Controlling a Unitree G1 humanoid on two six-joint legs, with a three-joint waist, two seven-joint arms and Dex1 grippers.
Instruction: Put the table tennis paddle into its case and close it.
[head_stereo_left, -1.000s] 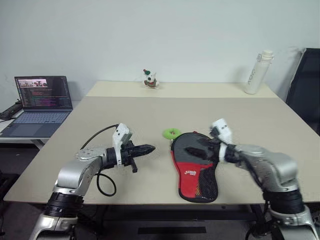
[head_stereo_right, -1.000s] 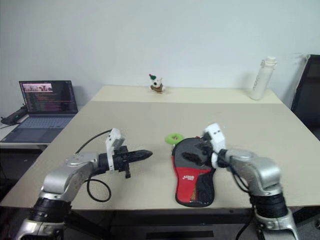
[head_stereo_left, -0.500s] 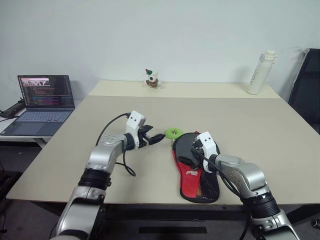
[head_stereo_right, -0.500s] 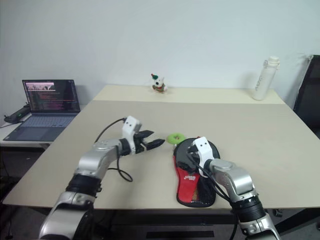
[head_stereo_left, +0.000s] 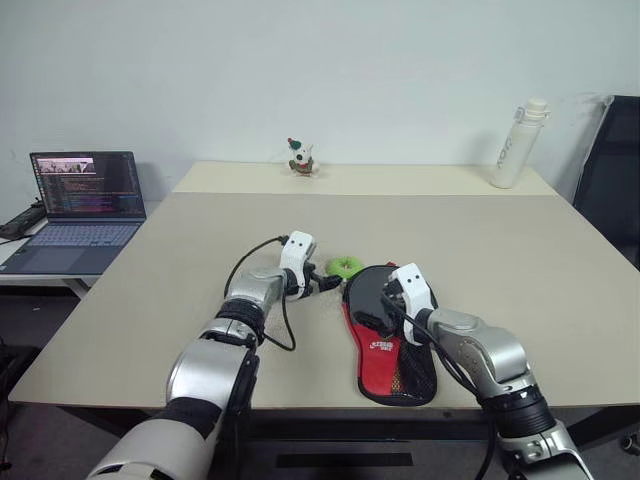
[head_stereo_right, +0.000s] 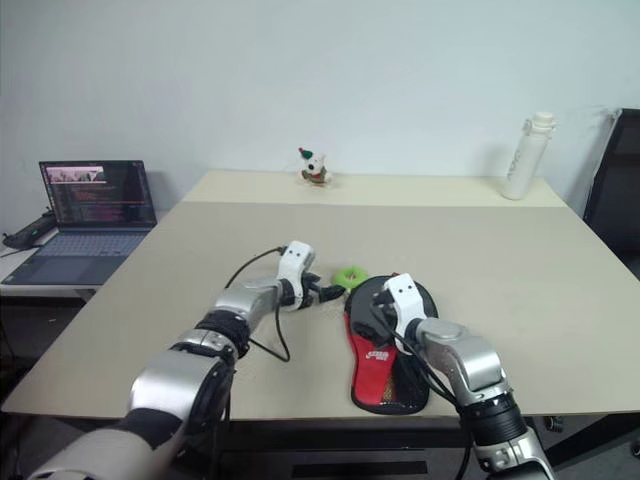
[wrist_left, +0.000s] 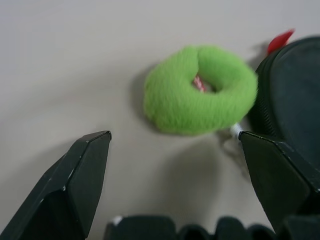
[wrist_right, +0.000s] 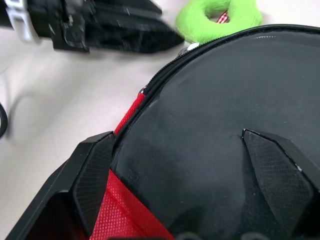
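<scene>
Finding: the case (head_stereo_left: 389, 340) lies flat on the near counter (head_stereo_left: 520, 260), round end far. The paddle is not separately discernible; a black round surface fills the case's far end.

Left gripper (head_stereo_left: 330, 283): jaws open, empty, just left of the case's far rim, a green ring (head_stereo_left: 344, 266) before them. Right gripper (wrist_right: 190, 185): jaws open over the case's black face, gripping nothing.

Risks: the left jaws may close on the ring, not the zip pull, or shove the unpinned case aside. The grippers are close together and could collide.

Surroundings: laptop (head_stereo_left: 78, 210) far left, bottle (head_stereo_left: 516, 145) and figurine (head_stereo_left: 299, 158) at the far edge, all well apart, no obstruction.
</scene>
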